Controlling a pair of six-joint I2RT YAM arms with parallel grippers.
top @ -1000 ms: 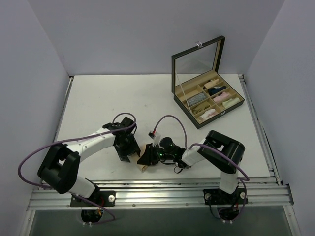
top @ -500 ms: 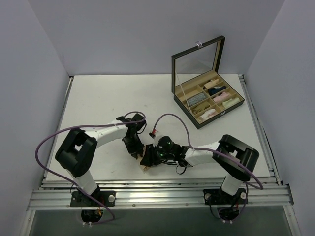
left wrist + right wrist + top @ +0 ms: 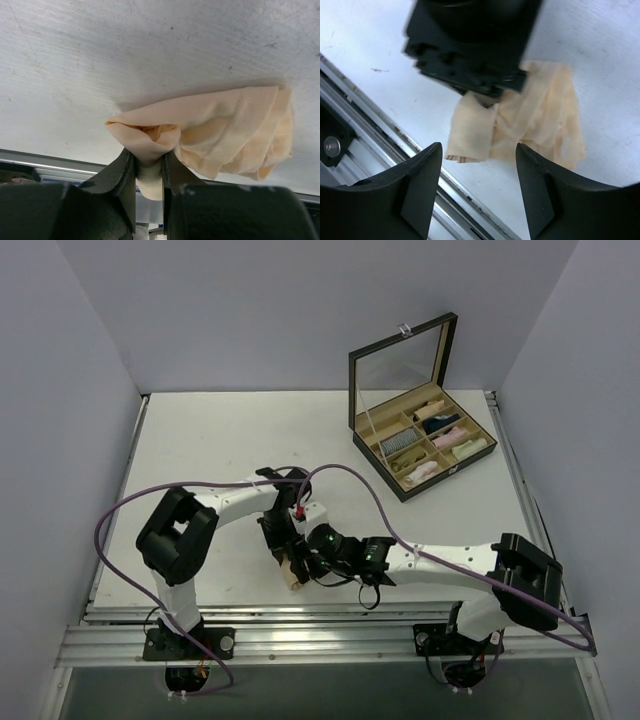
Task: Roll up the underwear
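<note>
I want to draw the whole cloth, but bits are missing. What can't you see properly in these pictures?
Left wrist view: the left pincer hides the underwear's pinched fold.
Right wrist view: past the open right pincer, the blurred left pincer covers the underwear's top part.
Top view: both pincers cover nearly all the underwear.
Top view: the rolls in the box are too small to see what they are.

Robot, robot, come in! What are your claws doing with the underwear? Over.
Left claw pinching one end of the underwear. Right claw open, hovering above it. Cloth loosely bunched near front edge of table.
</note>
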